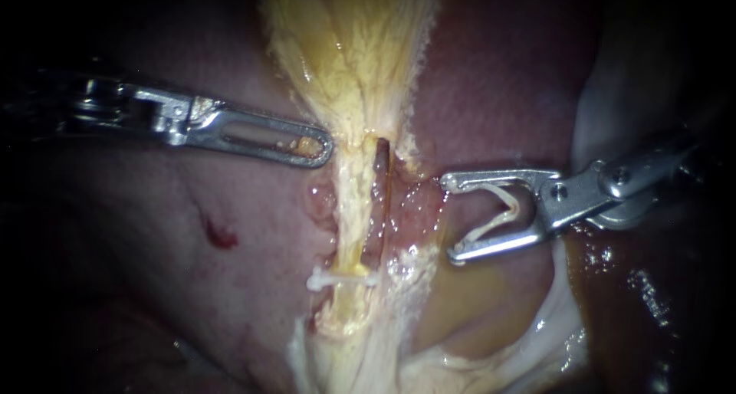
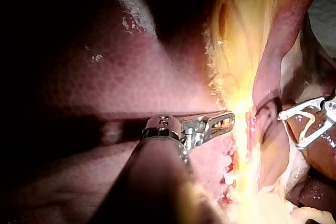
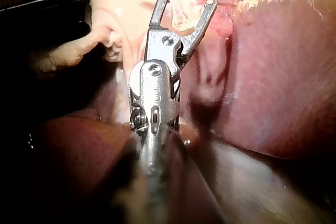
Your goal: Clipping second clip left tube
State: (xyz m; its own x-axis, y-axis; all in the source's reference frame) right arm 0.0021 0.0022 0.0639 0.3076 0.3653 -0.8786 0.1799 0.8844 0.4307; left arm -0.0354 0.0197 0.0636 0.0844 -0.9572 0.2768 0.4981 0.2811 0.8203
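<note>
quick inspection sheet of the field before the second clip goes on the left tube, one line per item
surface: liver lies under everything, with a small red spot on it; yellow tissue runs down the middle
job's things: left tube is bare above one white clip set across it; a darker tube lies beside it, no clip seen on it
clutter: nothing seen
instruments: left instrument has its tip against the yellow tissue's edge; right instrument holds a loaded clip between wide-set jaws, apart from both tubes, around neither
cables: nothing seen
surroundings: dark beyond the tissue, nothing seen
</note>
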